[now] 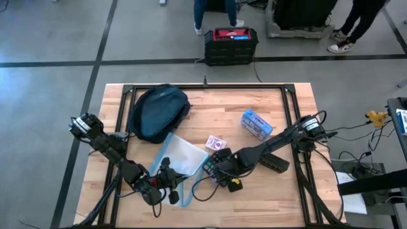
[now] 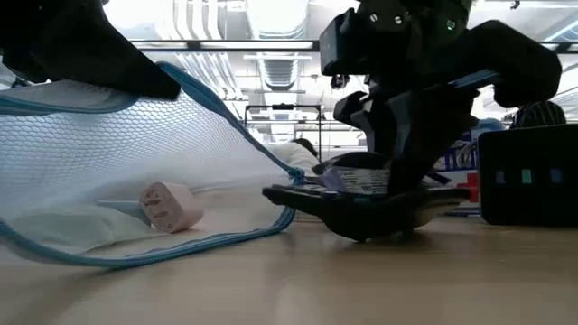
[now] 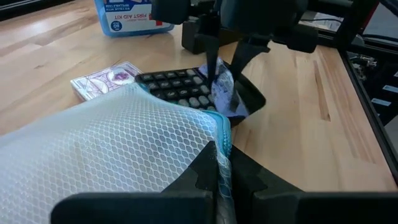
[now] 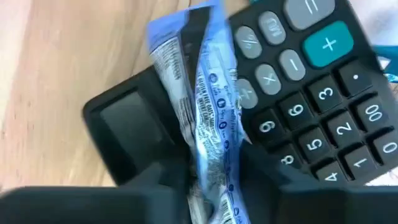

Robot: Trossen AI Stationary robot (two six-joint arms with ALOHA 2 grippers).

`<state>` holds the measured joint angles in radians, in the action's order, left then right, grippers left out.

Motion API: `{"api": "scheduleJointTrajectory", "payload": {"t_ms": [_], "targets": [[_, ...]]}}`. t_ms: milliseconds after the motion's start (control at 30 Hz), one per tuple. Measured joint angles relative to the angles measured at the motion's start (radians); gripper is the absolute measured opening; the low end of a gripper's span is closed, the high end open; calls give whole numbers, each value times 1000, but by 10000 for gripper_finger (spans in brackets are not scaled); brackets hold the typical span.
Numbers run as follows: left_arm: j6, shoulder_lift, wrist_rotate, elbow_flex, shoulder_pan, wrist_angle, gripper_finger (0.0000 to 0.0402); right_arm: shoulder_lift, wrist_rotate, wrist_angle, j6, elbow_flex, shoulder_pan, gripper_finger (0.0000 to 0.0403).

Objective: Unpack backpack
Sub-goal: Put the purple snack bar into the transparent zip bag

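The dark navy backpack (image 1: pixel 159 111) lies at the far left of the table, and no gripper touches it. My left gripper (image 3: pixel 222 167) is shut on a pale mesh zip bag (image 1: pixel 181 158) near the front edge. In the low view a white plug (image 2: pixel 170 206) lies inside the bag. My right gripper (image 4: pixel 211 186), also seen in the high view (image 1: pixel 222 168), is shut on a crinkled blue-and-white wrapper (image 4: pixel 208 106). It stands over a black calculator (image 3: pixel 186 90) that lies on the table beside the bag. My left gripper pinches the mesh bag's blue zip edge (image 3: pixel 222 134) between its two fingers. That edge is lifted off the table (image 2: pixel 208 99), and the rest of the bag lies on the wood. My right gripper pinches one end of the wrapper (image 4: pixel 214 177) between its two fingers, pointing down from above. The wrapper's free end (image 4: pixel 186 37) reaches over the calculator's display end.
A card deck (image 1: pixel 216 142) and a blue first aid box (image 1: pixel 256 124) lie behind the calculator. A dark flat object (image 1: pixel 275 163) lies to the right. A black box with a red top (image 1: pixel 230 43) stands on the floor beyond the table, where people's legs show.
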<state>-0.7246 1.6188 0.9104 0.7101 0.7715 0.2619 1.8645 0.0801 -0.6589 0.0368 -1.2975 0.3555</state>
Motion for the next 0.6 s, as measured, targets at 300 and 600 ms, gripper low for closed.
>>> {"api": "scheduleJointTrajectory", "payload": {"t_ms": [300, 600], "targets": [[-3, 0, 69, 0, 0, 22, 0, -25, 62, 63, -48, -86, 64, 21], [33, 0, 97, 12, -2, 94, 0, 163, 130, 532, -300, -80, 78, 13]]}}
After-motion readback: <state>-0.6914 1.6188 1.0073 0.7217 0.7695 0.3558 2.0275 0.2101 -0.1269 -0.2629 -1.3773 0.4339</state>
